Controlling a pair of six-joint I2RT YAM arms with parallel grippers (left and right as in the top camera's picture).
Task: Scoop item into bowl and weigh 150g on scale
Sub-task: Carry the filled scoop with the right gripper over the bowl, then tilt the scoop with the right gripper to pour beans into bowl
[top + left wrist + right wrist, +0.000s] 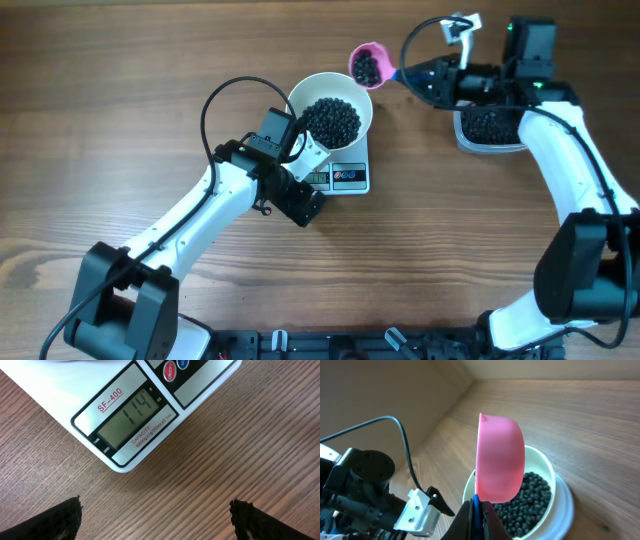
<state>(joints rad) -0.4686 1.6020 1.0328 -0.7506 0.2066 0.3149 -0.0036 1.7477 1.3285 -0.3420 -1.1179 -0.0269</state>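
Observation:
The white bowl (300,98) stands on the scale (352,180), heaped with black beans (332,120). In the left wrist view the scale (60,395) shows its display reading 114. My left gripper (155,512) hovers open over bare wood just in front of the scale, and it shows in the overhead view (303,205) too. My right gripper (477,512) is shut on the blue handle of a pink scoop (500,457). The scoop (367,65) carries beans and hangs just past the bowl's far right rim. Bowl (560,492) and beans (532,500) lie below the scoop.
A clear plastic tub (490,130) with more black beans sits at the right, under my right arm. The left arm's wrist and cable (365,485) stand close to the bowl's left side. Bare wooden table surrounds the scale.

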